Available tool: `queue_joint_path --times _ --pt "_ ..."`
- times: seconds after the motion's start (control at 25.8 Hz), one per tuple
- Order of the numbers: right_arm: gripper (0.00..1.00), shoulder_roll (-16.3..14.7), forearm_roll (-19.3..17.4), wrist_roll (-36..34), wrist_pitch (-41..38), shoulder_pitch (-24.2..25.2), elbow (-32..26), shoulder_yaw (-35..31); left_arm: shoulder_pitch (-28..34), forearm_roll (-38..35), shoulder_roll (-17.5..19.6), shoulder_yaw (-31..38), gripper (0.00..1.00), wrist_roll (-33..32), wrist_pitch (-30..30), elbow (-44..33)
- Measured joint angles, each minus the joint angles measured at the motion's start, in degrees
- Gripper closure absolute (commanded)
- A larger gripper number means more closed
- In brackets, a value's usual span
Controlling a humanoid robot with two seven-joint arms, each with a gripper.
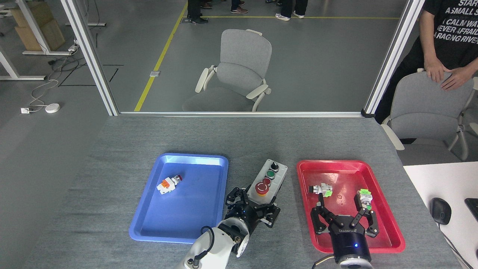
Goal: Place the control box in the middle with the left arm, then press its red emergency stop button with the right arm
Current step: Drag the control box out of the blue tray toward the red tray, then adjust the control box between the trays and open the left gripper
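Note:
The control box (269, 178) has a light grey top with a black knob, a green button, a small red button and a large red emergency stop button (261, 188). It lies tilted over the bare grey tabletop (261, 142) between the two trays. My left gripper (252, 206), on the white-wristed arm, is shut on the box's near end. Whether the box touches the table I cannot tell. My right gripper (343, 210), on the black-wristed arm, stands open over the near part of the red tray (388, 224), holding nothing.
A blue tray (194, 213) on the left holds a small orange-white push-button part (168, 183). The red tray holds two small green-and-white parts (322, 189) (365, 198). A mouse (440, 210) lies on a white desk at right. A person stands at the far right behind a chair (425, 112).

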Motion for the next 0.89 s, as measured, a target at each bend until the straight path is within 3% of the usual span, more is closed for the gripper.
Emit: queue_joint_path --times 0.54,0.58,0.74,0.89 --pt "0.02 -0.06 -0.07 0.22 0.15 0.19 -0.79 -0.14 -0.08 0.59 0.04 -3.21 1.0 -0.14 -1.58 2.75" --pt "0.02 -0.06 -0.07 0.22 0.4 0.19 -0.85 -0.15 -0.08 0.6 0.04 -3.37 0.97 -0.14 -1.76 2.94" --pt "0.02 -0.01 -0.06 0.01 1.26 0.39 -1.02 -0.17 -0.09 0.6 0.08 -3.61 0.49 0.1 -1.88 3.28" --pt "0.02 0.02 -0.06 -0.03 1.52 0.62 -1.09 -0.17 -0.09 0.6 0.1 -3.67 0.28 0.02 -1.82 3.35"
